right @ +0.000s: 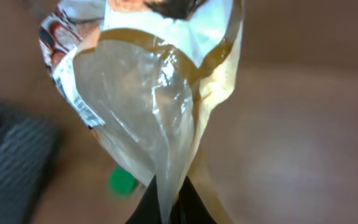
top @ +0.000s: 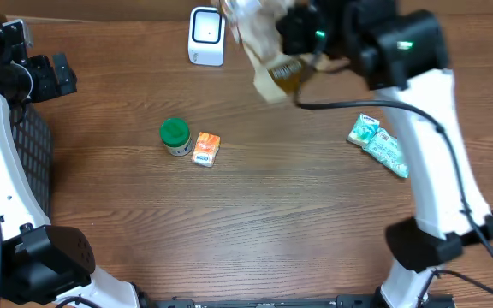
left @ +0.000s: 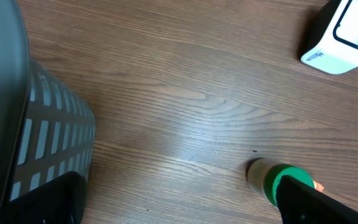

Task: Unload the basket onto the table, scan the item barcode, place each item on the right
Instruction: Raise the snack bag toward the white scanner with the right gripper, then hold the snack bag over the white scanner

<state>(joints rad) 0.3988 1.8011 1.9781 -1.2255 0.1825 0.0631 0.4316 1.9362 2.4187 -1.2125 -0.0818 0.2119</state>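
My right gripper [top: 296,38] is shut on a crinkled bag of clear and cream plastic [top: 262,47], held in the air at the back of the table just right of the white barcode scanner [top: 205,36]. In the right wrist view the bag [right: 142,106] takes up the upper middle of the frame, its pinched bottom edge squeezed between my black fingers [right: 149,208]. Small print runs along the bag's left edge; I cannot make out a barcode. My left gripper [top: 58,73] stays open at the far left with nothing in it [left: 179,205]; the scanner [left: 344,37] lies ahead of it.
A green-capped bottle [top: 175,135] and an orange packet [top: 205,148] lie mid-table. Teal packets [top: 379,144] lie on the right, by the right arm. A black mesh basket [top: 32,145] stands at the left edge, under the left arm.
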